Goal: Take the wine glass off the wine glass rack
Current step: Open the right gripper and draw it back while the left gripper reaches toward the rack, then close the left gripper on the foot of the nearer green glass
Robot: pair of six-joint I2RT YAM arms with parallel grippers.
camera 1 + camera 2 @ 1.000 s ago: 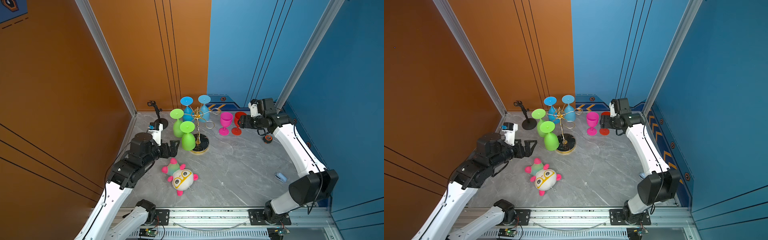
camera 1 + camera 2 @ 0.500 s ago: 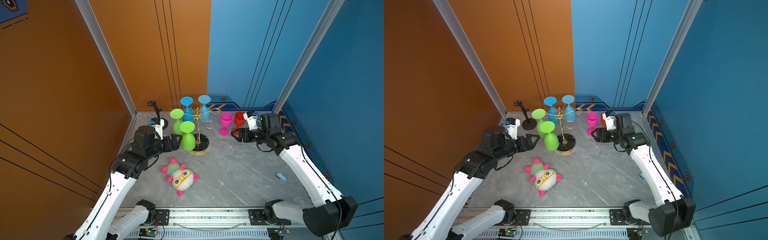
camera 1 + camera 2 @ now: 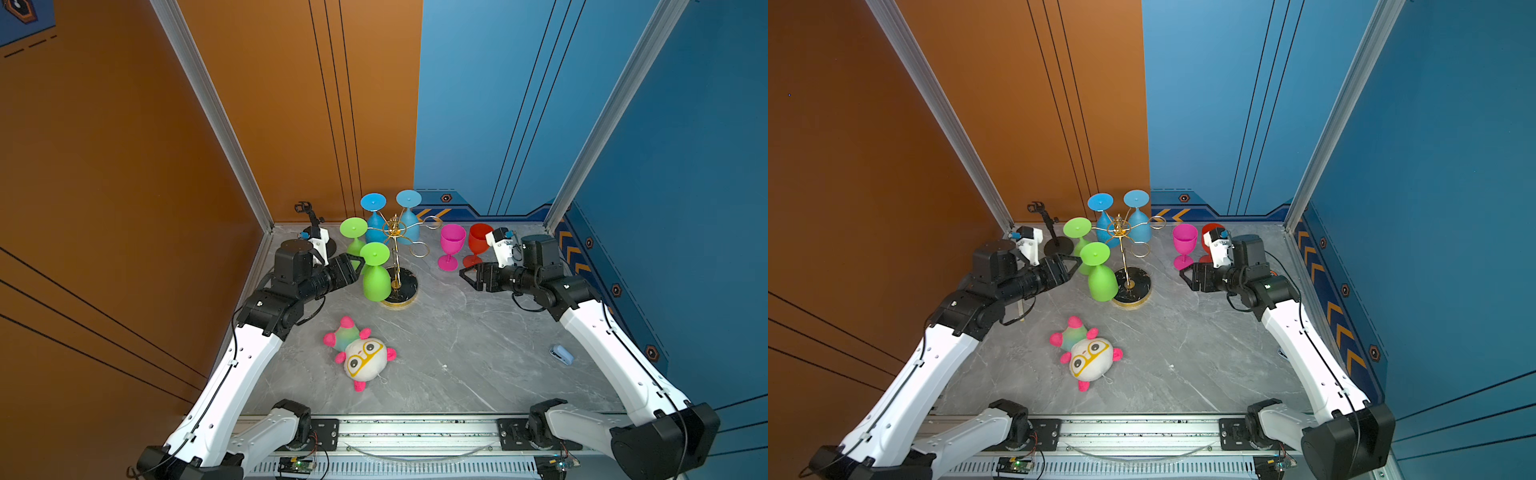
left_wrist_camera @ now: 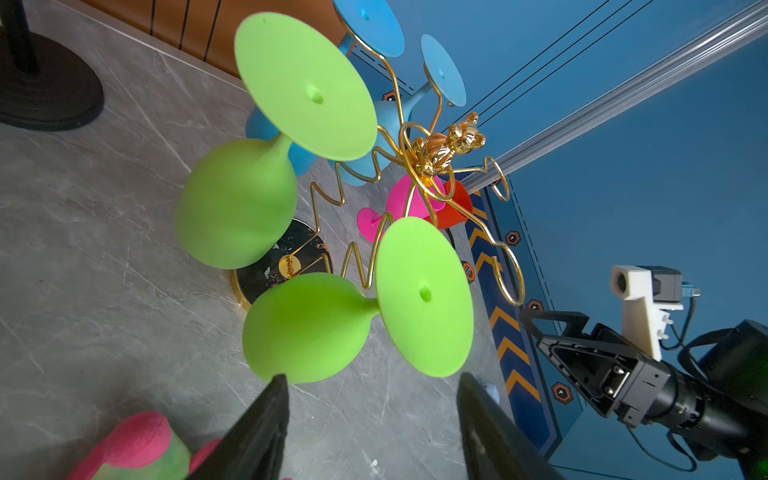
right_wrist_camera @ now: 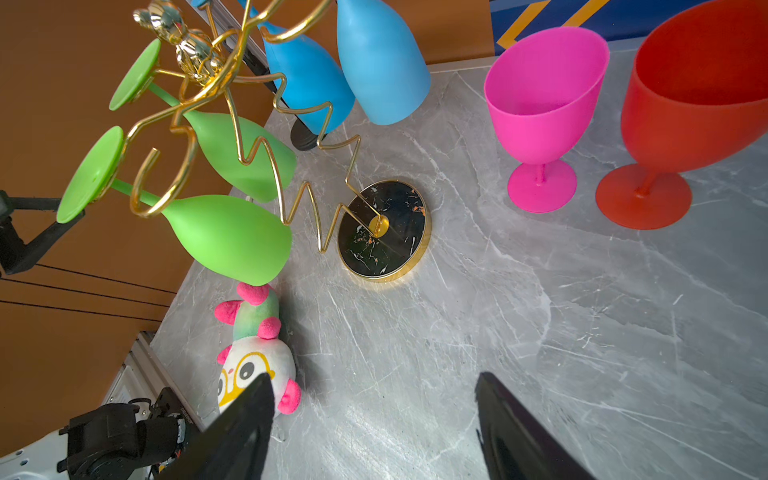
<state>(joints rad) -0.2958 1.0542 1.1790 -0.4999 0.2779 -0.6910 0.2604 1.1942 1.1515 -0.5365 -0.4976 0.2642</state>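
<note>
Grey marble bench (image 3: 478, 332), gold wine glass rack (image 3: 394, 227) far centre, green wine glass (image 3: 376, 282) hung upside down by its foot on near-left arm, left claw (image 3: 356, 266) spread just beside its bowl for the grab, right claw (image 3: 467, 277) wide, empty, right of rack.

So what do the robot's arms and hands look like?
The left arm and the right arm have long white shells with chunky black joints. Thin black cables loop out near the joints. By each wrist sits a small white camera block. The left hand and right hand are black, each with two flat, pointed fingers.
</note>
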